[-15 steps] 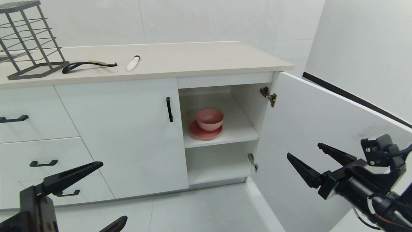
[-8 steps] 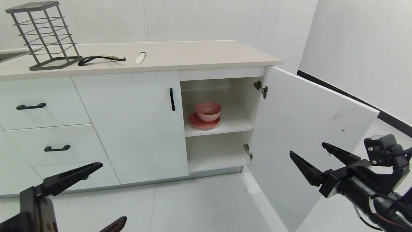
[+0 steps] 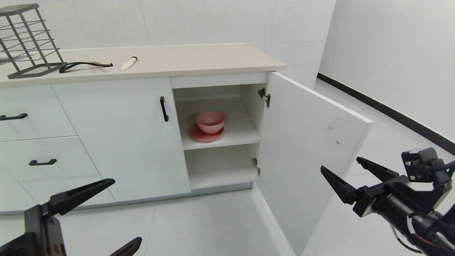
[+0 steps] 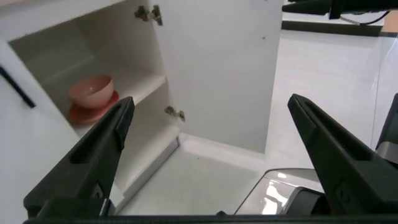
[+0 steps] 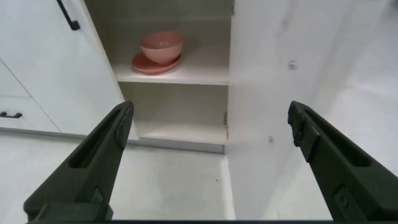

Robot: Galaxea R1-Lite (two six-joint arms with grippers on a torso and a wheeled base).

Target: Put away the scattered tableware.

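Observation:
A pink bowl [image 3: 210,122] sits on a red plate [image 3: 199,137] on the upper shelf of the open cabinet; the same bowl [image 4: 91,91] [image 5: 161,45] appears in both wrist views. On the countertop lie a black ladle [image 3: 83,65] and a white-handled utensil [image 3: 128,63]. My left gripper [image 3: 127,210] [image 4: 208,102] hangs low at the left, open and holding nothing. My right gripper [image 3: 339,163] [image 5: 210,109] is open and empty too, in front of the open cabinet door [image 3: 309,142]. Both are well short of the cabinet.
A black wire rack [image 3: 26,39] stands on the counter's far left. The closed door [image 3: 121,142] has a black handle [image 3: 164,108]; drawers [image 3: 25,117] lie to its left. The lower shelf [image 3: 217,174] is bare. Pale floor tiles [image 3: 213,227] stretch before the cabinet.
The whole head picture has shifted: the cabinet now looks farther off and more to the left, so the camera moved. Both grippers stay open but have moved too.

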